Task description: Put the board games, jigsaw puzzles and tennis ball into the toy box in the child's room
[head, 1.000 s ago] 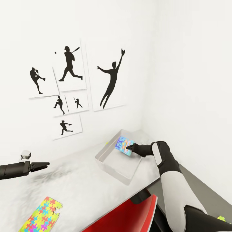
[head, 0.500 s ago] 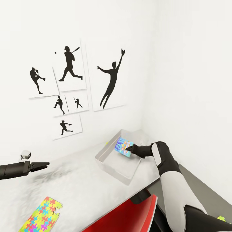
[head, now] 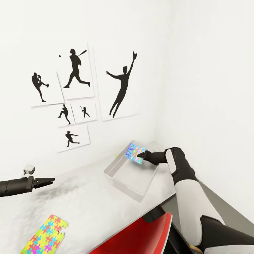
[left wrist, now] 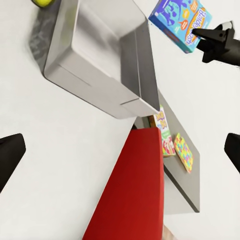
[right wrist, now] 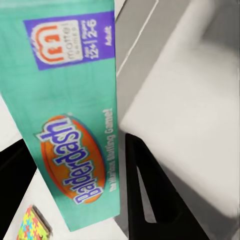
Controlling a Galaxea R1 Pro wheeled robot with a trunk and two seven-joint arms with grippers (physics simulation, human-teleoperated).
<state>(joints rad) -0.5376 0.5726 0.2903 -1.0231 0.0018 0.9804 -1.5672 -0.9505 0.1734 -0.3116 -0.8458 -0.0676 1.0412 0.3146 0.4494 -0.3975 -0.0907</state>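
Note:
The grey toy box (head: 121, 176) stands on the white table by the wall corner. My right gripper (head: 141, 154) is shut on a colourful Balderdash board game (head: 134, 154), holding it tilted over the box's far end; its teal face (right wrist: 70, 115) shows beside one black finger (right wrist: 145, 190). My left gripper (head: 51, 180) hangs open above the table, well to the left of the box. A jigsaw puzzle (head: 44, 235) lies at the table's near left. In the left wrist view a tennis ball (left wrist: 42, 2) lies just beyond the box (left wrist: 100, 65), and another board game (left wrist: 162, 132) and jigsaw puzzle (left wrist: 183, 152) lie on a dark grey surface.
A red chair (head: 141, 236) is pushed up to the table's front edge below the box. A dark grey surface (head: 218, 208) runs along the right wall. Silhouette posters (head: 76, 95) cover the wall behind the table.
My right gripper has lifted the board game slightly and carried it toward the box's far end. The left arm has barely moved.

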